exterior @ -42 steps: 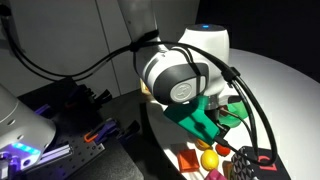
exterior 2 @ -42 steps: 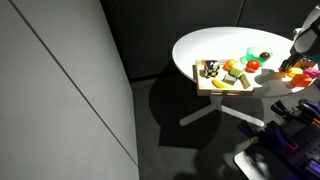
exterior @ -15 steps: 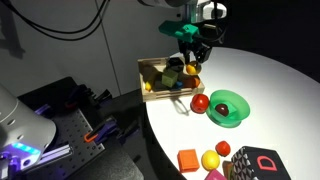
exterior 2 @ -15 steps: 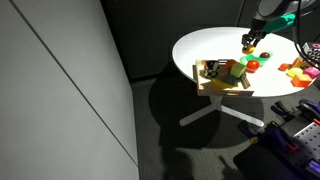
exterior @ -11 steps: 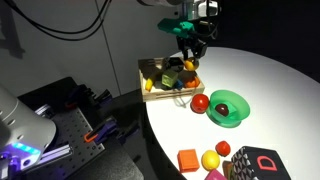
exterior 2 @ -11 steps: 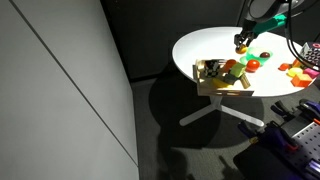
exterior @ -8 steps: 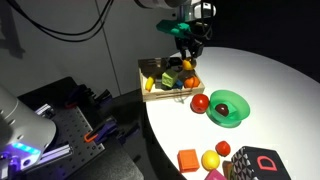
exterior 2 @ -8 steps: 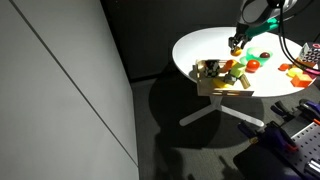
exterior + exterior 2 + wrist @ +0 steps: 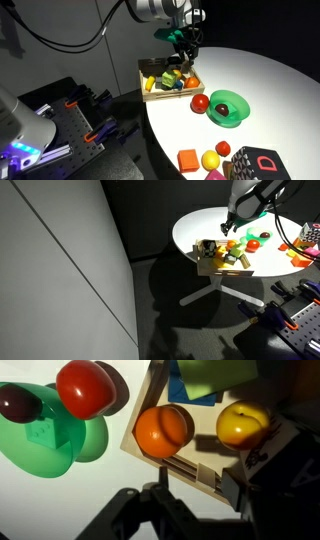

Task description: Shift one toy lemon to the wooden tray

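Observation:
The wooden tray point(image 9: 146, 68) sits at the table's edge and holds several toy pieces; it also shows in the other exterior view point(image 9: 214, 266). In the wrist view a glossy yellow toy lemon point(image 9: 243, 423) lies in the tray point(image 9: 190, 462) beside an orange fruit point(image 9: 163, 430). My gripper point(image 9: 184, 52) hangs just above the tray, with its fingers spread and nothing between them point(image 9: 205, 495). A second toy lemon point(image 9: 210, 160) lies at the near end of the table next to the orange square block point(image 9: 187, 159).
A red ball point(image 9: 200, 101) and the green bowl point(image 9: 228, 106) lie right beside the tray; the bowl holds a dark piece point(image 9: 15, 402). A black box with a red letter point(image 9: 262, 163) sits at the near table edge. The tray overhangs the table's rim.
My gripper has moved from low over the near end of the table up and back to a spot over the tray. The other toys have not moved.

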`<state>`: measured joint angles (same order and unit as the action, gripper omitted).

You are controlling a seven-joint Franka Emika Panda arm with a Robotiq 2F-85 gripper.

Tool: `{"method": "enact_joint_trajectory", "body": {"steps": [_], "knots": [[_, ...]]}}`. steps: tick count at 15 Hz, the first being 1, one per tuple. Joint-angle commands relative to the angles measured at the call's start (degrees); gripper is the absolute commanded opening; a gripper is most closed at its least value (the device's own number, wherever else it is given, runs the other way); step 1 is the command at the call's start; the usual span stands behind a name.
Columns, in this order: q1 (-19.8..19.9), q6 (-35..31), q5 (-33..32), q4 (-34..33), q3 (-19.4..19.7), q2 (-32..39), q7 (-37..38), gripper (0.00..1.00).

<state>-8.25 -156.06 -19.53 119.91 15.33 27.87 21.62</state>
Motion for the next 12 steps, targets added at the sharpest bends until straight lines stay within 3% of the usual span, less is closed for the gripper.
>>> {"method": "enact_joint_trajectory", "body": {"steps": [1,3,4,12], "knots": [[-2.71,-0.85,-2.56,-0.62,3.28,1.25,3.66,0.84],[-2.28,0.14,-1.60,0.05,3.22,0.41,2.65,0.98],[-1.55,0.68,-0.91,0.61,2.87,-0.50,1.64,1.00],[5.92,7.83,2.67,5.68,-1.17,-9.21,-9.64,1.00]]}}
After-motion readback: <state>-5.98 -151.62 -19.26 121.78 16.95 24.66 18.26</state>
